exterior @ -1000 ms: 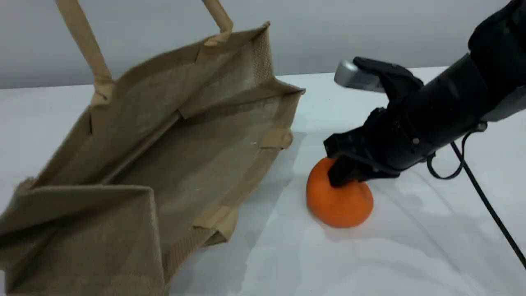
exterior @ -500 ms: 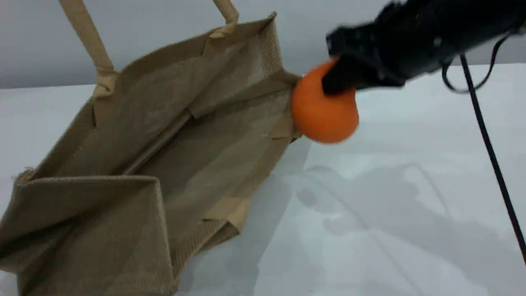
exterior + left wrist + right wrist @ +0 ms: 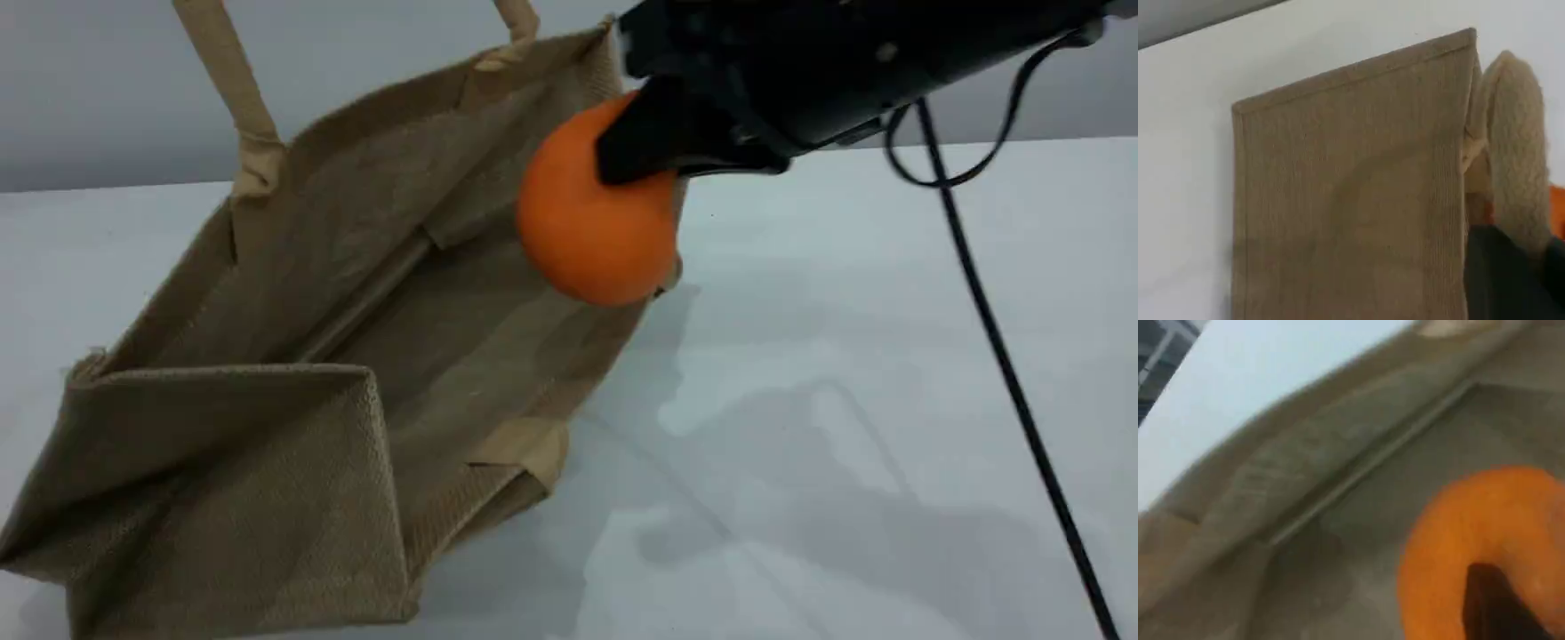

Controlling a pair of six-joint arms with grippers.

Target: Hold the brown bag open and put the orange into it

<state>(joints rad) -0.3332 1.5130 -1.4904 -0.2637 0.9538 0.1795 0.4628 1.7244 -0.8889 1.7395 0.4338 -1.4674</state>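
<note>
The brown bag [image 3: 293,373] stands tilted on the white table with its mouth wide open. Its far handle [image 3: 227,80] runs up out of the scene view. In the left wrist view that beige handle [image 3: 1515,147] ends at my left gripper's dark fingertip [image 3: 1511,280], which is shut on it beside the bag's outer wall [image 3: 1351,200]. My right gripper [image 3: 636,156] is shut on the top of the orange [image 3: 591,231], which hangs in the air over the bag's right rim. The right wrist view shows the orange [image 3: 1471,520] above the bag's inside [image 3: 1338,487].
The right arm's black cable [image 3: 996,347] hangs down across the right side of the white table [image 3: 845,400]. A grey wall [image 3: 89,89] stands behind the table.
My right gripper has lifted the orange off the table and carried it up and left to the bag's right rim. The bag has shifted slightly to the right.
</note>
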